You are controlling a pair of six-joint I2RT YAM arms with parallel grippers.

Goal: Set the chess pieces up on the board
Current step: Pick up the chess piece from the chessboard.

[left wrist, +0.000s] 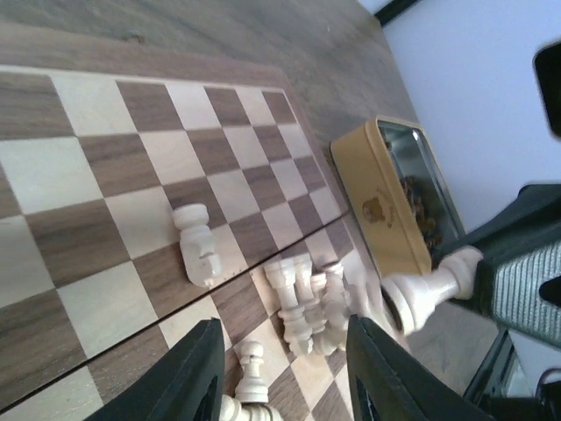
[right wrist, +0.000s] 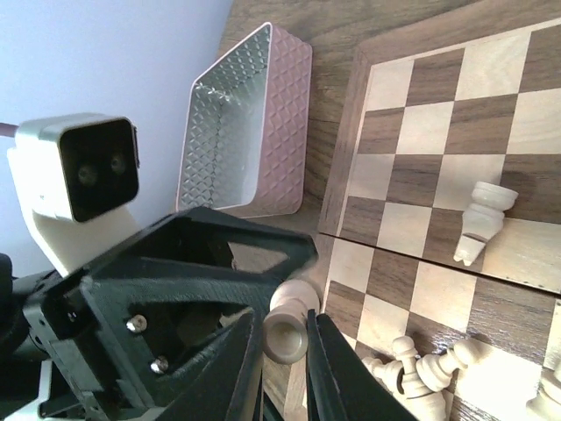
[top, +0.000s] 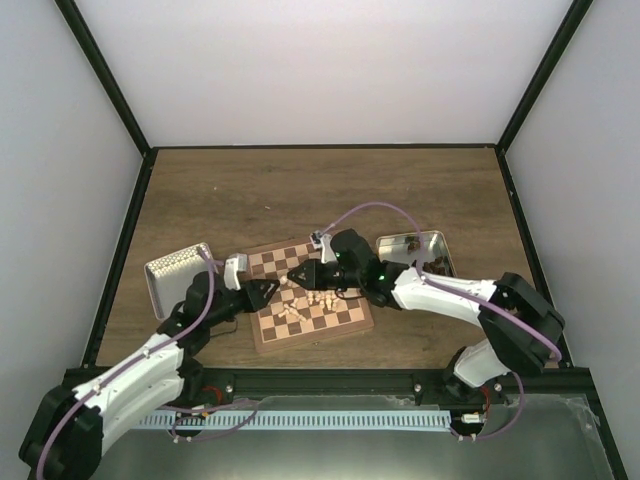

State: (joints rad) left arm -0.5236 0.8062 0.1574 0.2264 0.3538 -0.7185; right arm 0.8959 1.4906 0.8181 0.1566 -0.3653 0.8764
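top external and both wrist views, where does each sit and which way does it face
top external: above and behind the arms, looking down at the board; left arm and right arm show.
left wrist: low over the board, facing the tin of dark pieces; own left hand at the bottom.
right wrist: facing the empty tin and the left hand; own right hand pinches a pale piece.
shared: both wrist views show that held piece and one fallen piece.

The board [left wrist: 131, 158] is checked tan and dark brown, with a plain brown rim — every chess piece [left wrist: 197, 250] on the board pale cream. The gold tin [left wrist: 386, 210] has an emblem on its side; the silver tin [right wrist: 232, 132] is diamond-embossed inside.
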